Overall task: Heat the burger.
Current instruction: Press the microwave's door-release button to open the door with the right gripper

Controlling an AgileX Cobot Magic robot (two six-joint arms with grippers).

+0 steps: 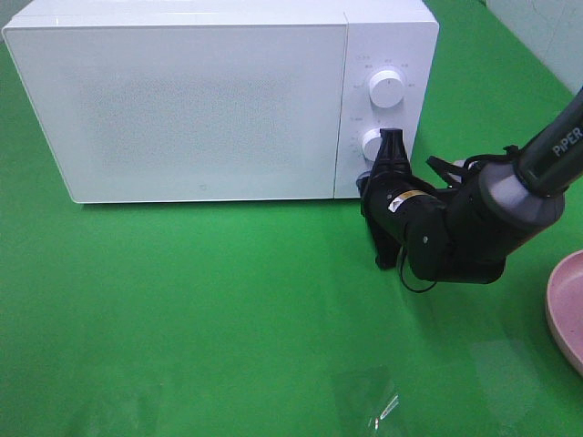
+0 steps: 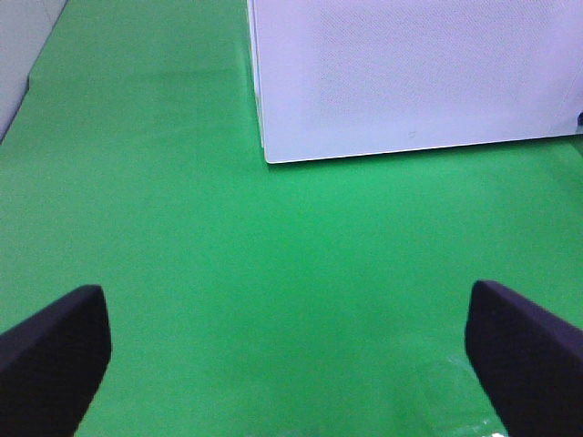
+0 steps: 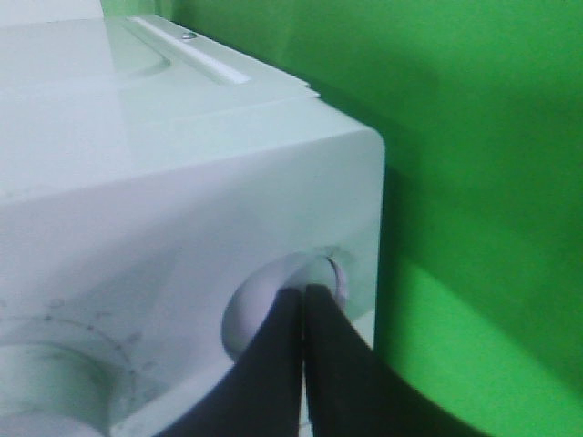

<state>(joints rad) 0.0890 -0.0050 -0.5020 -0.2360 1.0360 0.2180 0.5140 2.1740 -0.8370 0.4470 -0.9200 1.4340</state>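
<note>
Against lower knob [image 3: 258, 308], right tool [image 3: 303, 293] closed.

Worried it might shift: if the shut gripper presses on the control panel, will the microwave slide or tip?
Tipping seems unlikely: the microwave is a wide, low box flat on the green table. The right gripper is low at its control panel, giving little leverage. A slight slide seems possible.

Burger: not visible in any view. Microwave [image 1: 182, 100]: white, boxy, upright, at the far side of the scene, left to centre. Door shut; its speckled front shows nothing of the inside.
</note>
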